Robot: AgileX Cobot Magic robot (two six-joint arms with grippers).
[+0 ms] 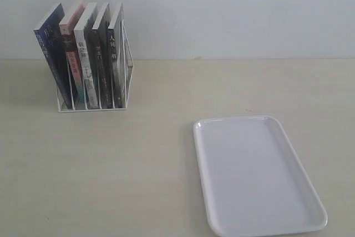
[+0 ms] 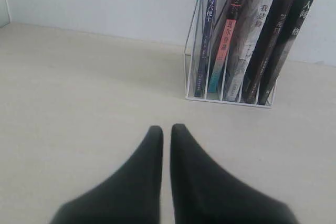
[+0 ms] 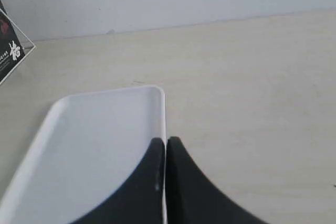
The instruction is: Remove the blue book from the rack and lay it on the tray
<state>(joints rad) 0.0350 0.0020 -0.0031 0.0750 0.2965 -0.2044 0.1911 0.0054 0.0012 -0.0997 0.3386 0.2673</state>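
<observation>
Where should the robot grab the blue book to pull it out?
Probably best at the top of the blue book, coming down from above: it stands on end, leaning, in the rack's end slot, and wires fence its lower part.

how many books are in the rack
5, all standing in the rack, left to right in the exterior view: blue book, pink-red-spined book, white-spined book, black book, second black book. None seem hidden.

A plain pale grey wall (image 1: pixel 233 9) stood behind a light beige, faintly grained table (image 1: pixel 111 181), all softly and evenly lit.
</observation>
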